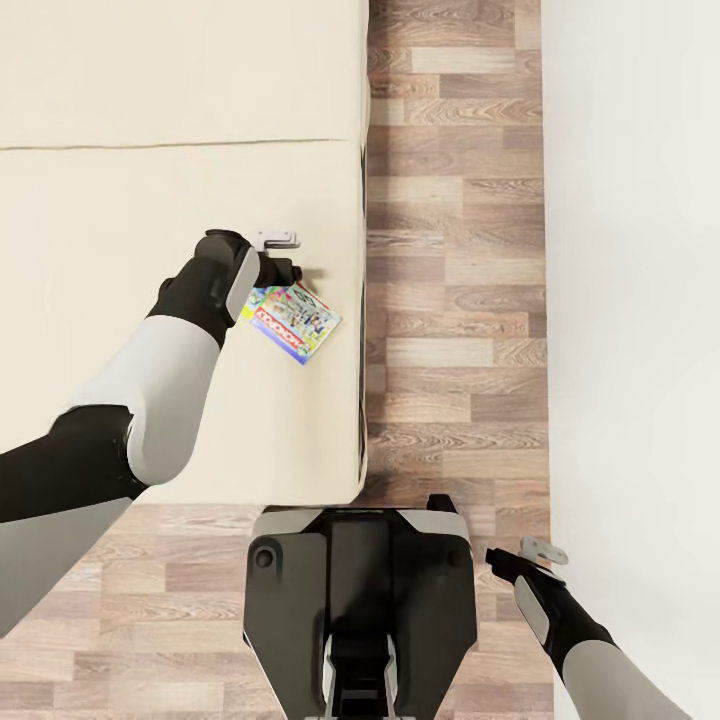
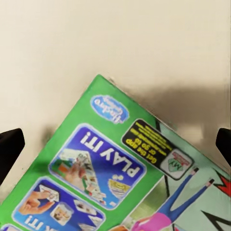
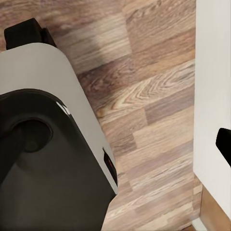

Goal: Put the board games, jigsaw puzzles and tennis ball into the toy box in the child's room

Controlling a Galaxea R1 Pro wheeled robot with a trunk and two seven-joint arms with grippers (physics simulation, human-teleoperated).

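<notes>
The bed filled the left and upper part of the head view, its flat cream-beige top crossed by one faint seam running side to side, its right edge dropping straight to the floor. The left arm reached out over that top, and the left gripper hung above the bed close to the right edge, its claw released: in the left wrist view the two dark fingertips stood wide apart at either side, with nothing between them but the cover below. The board game lay flat on the bed just under and beside the gripper, turned at a slant, one corner nearly at the bed's right edge; its cover showed green with blue panels. Right of the bed ran a strip of wood-plank floor, and beyond it a plain white wall. The robot's dark base stood on the planks at the bed's near edge. The right gripper hung low over the floor by the wall; whether it was parted or clenched could not be told.
</notes>
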